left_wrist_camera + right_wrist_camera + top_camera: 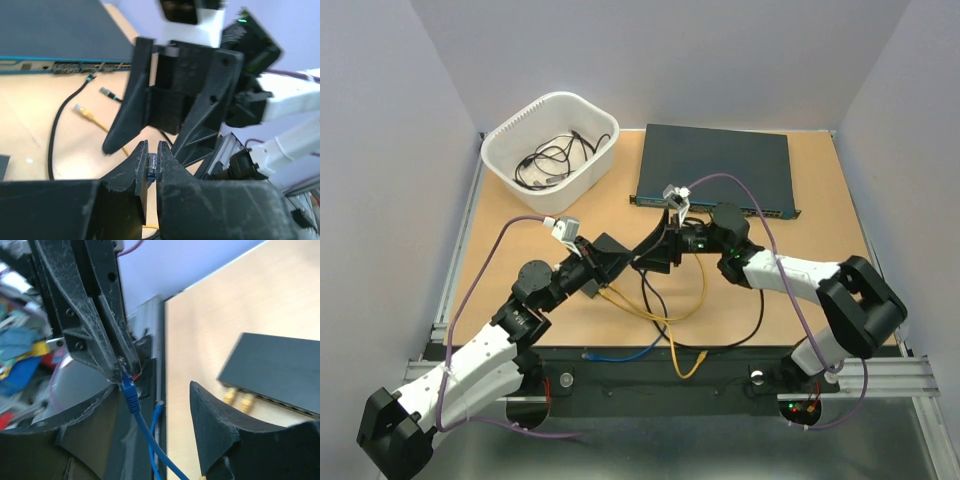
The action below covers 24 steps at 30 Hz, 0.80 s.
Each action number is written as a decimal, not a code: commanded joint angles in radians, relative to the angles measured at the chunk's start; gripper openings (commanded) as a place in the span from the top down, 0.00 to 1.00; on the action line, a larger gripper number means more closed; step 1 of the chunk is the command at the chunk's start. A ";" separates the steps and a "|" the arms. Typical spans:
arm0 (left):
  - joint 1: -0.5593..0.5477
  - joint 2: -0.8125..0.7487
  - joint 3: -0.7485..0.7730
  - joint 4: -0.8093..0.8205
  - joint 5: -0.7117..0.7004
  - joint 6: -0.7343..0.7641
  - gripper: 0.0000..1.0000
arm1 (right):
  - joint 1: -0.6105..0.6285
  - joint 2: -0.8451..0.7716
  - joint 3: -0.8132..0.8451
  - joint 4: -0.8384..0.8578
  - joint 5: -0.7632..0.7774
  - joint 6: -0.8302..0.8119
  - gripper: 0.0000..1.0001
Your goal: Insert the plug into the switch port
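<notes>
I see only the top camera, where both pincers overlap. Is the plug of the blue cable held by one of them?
Observer: Yes, the left pincer is shut on the small clear plug of the thin blue cable.
Operator: And the right pincer?
Observer: The right pincer is open; the cable hangs between its spread fingers.
Operator: Is the plug inserted already?
Observer: No, the small flat black rectangular box lies apart, on the table.
</notes>
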 commanded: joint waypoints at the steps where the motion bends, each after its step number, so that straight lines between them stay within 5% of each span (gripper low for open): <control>1: -0.004 0.015 0.099 -0.130 -0.115 -0.044 1.00 | -0.005 -0.132 0.019 -0.251 0.229 -0.174 0.36; 5: -0.004 0.058 0.164 -0.282 -0.236 -0.107 1.00 | -0.004 -0.219 0.044 -0.512 0.416 -0.304 0.37; 16: -0.004 0.202 0.167 -0.328 -0.342 -0.217 1.00 | 0.235 -0.229 0.138 -0.736 0.897 -0.448 0.40; 24: -0.002 0.242 0.142 -0.262 -0.318 -0.225 1.00 | 0.297 -0.120 0.187 -0.740 0.947 -0.459 0.42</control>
